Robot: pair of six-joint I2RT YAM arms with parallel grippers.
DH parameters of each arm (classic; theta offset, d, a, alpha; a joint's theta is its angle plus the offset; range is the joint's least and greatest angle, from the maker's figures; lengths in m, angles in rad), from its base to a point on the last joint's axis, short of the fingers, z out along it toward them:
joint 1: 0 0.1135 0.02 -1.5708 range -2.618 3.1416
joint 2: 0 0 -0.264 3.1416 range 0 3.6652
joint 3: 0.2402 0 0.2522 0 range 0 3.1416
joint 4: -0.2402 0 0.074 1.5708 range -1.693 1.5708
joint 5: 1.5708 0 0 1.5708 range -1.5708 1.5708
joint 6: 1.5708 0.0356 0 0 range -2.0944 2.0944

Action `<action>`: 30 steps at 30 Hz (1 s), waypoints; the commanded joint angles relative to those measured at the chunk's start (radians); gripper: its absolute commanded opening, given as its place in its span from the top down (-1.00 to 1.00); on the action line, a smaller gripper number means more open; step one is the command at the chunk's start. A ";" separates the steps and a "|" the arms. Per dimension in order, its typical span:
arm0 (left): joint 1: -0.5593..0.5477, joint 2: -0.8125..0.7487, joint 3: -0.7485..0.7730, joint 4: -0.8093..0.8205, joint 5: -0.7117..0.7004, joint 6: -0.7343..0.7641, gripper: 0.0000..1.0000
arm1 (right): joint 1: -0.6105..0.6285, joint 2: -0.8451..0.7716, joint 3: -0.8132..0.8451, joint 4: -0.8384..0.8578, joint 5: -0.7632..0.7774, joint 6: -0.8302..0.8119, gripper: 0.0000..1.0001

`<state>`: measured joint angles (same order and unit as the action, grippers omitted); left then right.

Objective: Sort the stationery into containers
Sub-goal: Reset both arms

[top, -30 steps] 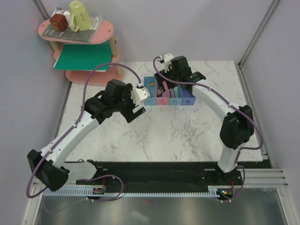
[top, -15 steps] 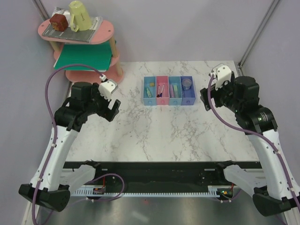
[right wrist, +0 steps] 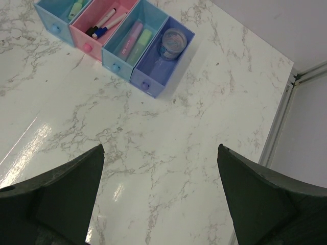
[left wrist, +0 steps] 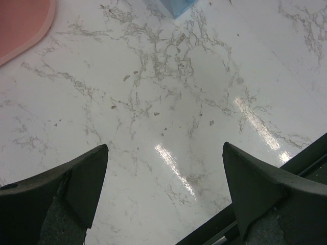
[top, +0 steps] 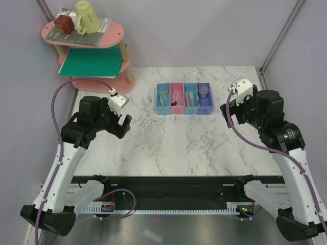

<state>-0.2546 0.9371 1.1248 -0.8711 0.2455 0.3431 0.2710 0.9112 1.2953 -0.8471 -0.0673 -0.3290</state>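
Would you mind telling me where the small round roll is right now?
In the right wrist view, the round roll sits inside the purple-blue bin at the row's right end, beside the light blue bin.

Stationery [right wrist: 134, 35] lies inside the four joined open-top bins [right wrist: 153, 84]

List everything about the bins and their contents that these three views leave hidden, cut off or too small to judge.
Left wrist view: the top edge cuts the bin row; only one light blue corner shows, no contents.
Right wrist view: the top edge cuts the leftmost blue bin, so its pale green item shows only partly.
Top view: the markers in the pink bin are too small to tell cap colours.
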 commanded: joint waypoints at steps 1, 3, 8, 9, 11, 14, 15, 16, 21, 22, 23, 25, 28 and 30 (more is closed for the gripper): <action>0.005 -0.029 -0.006 0.038 0.021 -0.036 -0.99 | -0.001 -0.012 0.007 0.005 0.006 -0.005 -0.96; 0.005 -0.029 -0.008 0.038 0.021 -0.036 -0.99 | -0.001 -0.011 0.012 0.003 0.003 -0.005 -0.96; 0.005 -0.032 0.000 0.037 0.018 -0.033 -0.99 | -0.001 -0.008 0.019 0.002 0.001 -0.004 -0.96; 0.005 -0.032 -0.002 0.037 0.018 -0.035 -0.99 | -0.003 -0.008 0.019 0.002 0.000 -0.002 -0.96; 0.005 -0.034 -0.002 0.037 0.018 -0.035 -0.99 | -0.004 -0.008 0.021 0.003 -0.002 -0.002 -0.96; 0.005 -0.034 -0.006 0.038 0.020 -0.035 -0.99 | -0.001 -0.006 0.016 0.003 -0.005 -0.002 -0.96; 0.005 -0.035 -0.007 0.037 0.020 -0.035 -0.99 | -0.001 -0.006 0.016 0.003 -0.008 -0.002 -0.96; 0.005 -0.034 -0.005 0.037 0.018 -0.035 -0.99 | -0.003 -0.006 0.016 0.003 -0.006 -0.002 -0.96; 0.005 -0.034 0.000 0.035 0.018 -0.033 -0.99 | -0.003 -0.002 0.022 0.003 -0.011 -0.004 -0.96; 0.005 -0.032 0.003 0.035 0.020 -0.035 -0.99 | -0.001 0.000 0.022 0.003 -0.014 -0.004 -0.96; 0.005 -0.032 0.003 0.035 0.020 -0.033 -0.99 | -0.001 0.000 0.024 0.005 -0.014 -0.004 -0.96; 0.005 -0.034 0.001 0.035 0.020 -0.033 -0.99 | -0.003 0.002 0.025 0.005 -0.015 -0.002 -0.96; 0.005 -0.034 0.001 0.035 0.020 -0.032 -0.99 | -0.003 0.000 0.030 0.005 -0.016 -0.004 -0.96; 0.005 -0.034 0.001 0.035 0.021 -0.032 -0.99 | -0.003 0.002 0.035 0.003 -0.016 -0.004 -0.96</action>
<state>-0.2543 0.9195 1.1187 -0.8616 0.2455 0.3401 0.2710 0.9142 1.2953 -0.8474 -0.0750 -0.3290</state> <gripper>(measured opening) 0.993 0.982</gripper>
